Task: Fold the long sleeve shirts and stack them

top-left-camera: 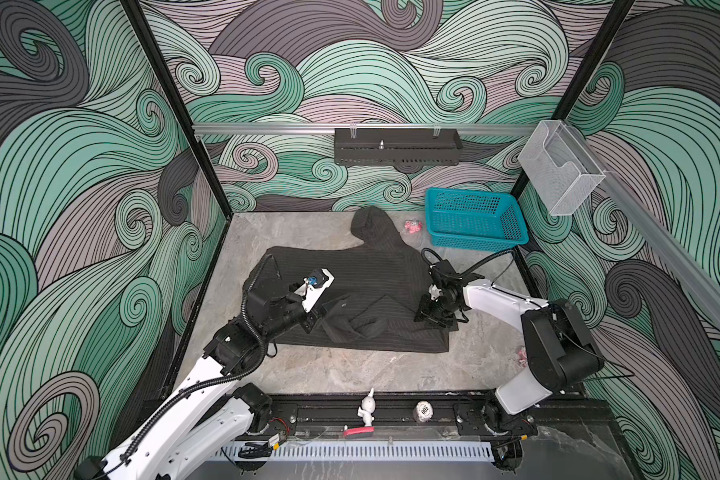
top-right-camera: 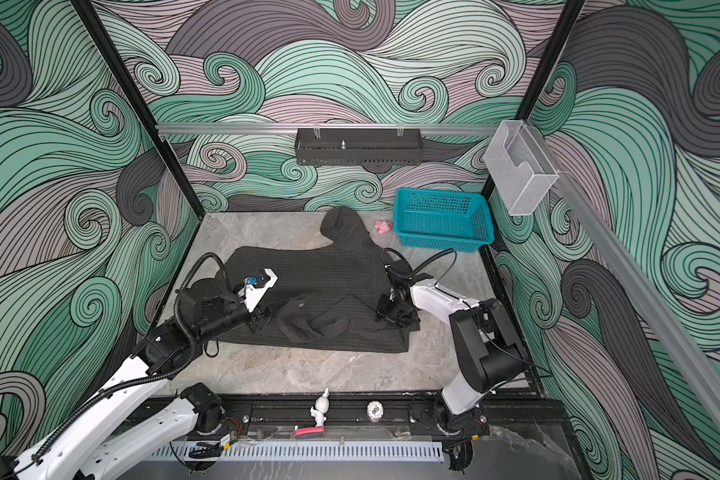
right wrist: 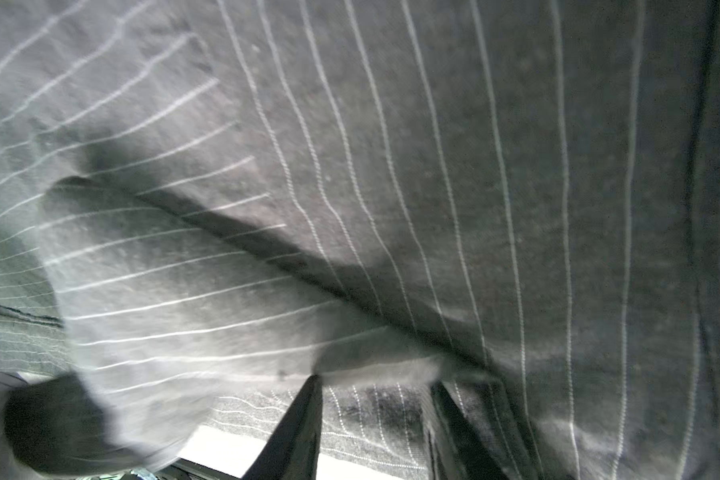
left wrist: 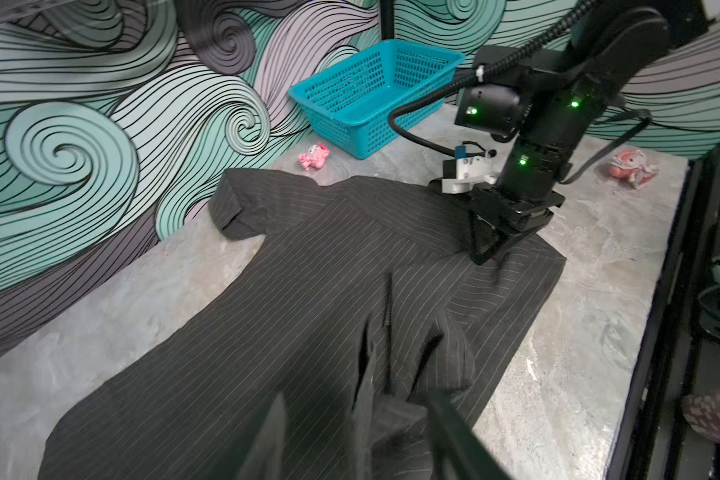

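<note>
Table's a grey marble-look slab (top-left-camera: 350, 374). The dark pinstriped shirt (top-left-camera: 350, 270) is spread flat on it, right under both the left gripper (top-left-camera: 314, 322) and the right gripper (top-left-camera: 427, 318). One sleeve (top-left-camera: 371, 226) runs off past the right gripper toward the back wall. A teal basket (top-left-camera: 474, 220) sits further out beyond the right gripper, with a little pink toy (top-left-camera: 412, 226) near it. Another pink scrap (top-left-camera: 521, 357) lies well to the right of the right gripper, by the table's edge.
</note>
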Motion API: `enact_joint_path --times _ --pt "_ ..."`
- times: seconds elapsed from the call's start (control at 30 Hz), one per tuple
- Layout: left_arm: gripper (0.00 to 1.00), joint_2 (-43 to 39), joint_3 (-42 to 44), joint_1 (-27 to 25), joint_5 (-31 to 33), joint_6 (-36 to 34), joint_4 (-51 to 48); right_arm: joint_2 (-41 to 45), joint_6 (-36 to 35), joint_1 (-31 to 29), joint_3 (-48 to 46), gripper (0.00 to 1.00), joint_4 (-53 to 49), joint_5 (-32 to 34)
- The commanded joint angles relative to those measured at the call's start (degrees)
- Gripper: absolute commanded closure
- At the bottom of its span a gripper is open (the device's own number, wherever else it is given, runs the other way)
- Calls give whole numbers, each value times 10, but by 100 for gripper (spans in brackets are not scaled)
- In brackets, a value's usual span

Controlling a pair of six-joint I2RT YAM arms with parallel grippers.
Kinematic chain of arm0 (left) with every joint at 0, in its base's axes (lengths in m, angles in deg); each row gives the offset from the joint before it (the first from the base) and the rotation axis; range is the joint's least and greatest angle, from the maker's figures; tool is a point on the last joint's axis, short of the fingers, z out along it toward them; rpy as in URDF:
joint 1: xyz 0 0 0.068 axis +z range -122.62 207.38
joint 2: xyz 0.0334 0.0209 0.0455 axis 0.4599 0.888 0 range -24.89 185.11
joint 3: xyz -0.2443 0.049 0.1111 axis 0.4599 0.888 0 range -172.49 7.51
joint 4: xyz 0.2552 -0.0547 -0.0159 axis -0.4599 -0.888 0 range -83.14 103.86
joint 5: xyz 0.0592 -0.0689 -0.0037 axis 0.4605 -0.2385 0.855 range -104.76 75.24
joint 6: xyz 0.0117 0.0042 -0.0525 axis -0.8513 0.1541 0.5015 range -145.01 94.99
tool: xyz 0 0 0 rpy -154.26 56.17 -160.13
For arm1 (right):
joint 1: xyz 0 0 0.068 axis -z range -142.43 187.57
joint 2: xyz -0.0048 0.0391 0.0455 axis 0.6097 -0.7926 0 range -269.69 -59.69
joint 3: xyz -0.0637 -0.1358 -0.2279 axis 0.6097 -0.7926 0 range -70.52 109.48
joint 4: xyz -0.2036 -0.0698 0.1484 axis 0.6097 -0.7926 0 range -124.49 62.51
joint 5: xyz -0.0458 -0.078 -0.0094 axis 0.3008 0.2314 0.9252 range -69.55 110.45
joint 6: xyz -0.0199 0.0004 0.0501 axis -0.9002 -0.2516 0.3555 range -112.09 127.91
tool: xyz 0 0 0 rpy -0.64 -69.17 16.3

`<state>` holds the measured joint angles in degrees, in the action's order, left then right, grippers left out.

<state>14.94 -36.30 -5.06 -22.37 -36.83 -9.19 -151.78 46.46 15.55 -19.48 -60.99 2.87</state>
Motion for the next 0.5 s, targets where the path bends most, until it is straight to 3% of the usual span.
enact_joint_path --times 0.0,0.07,0.13,0.27,0.37,0.47 --pt "1 -55 -16 4 70 64 -50 1 -5 -3 -16 60 3 6" --pt "1 -80 -19 3 97 117 -60 3 -6 -3 -22 61 7 4" --pt "6 -74 -38 4 126 215 -85 7 -9 -3 -28 62 10 2" --pt "38 17 -81 4 136 456 -158 13 -16 -3 -29 62 10 2" --pt "40 119 -103 4 79 602 -182 20 -25 -3 -22 61 2 7" --pt "30 190 -125 4 27 666 -176 53 -50 -10 -4 56 -4 17"
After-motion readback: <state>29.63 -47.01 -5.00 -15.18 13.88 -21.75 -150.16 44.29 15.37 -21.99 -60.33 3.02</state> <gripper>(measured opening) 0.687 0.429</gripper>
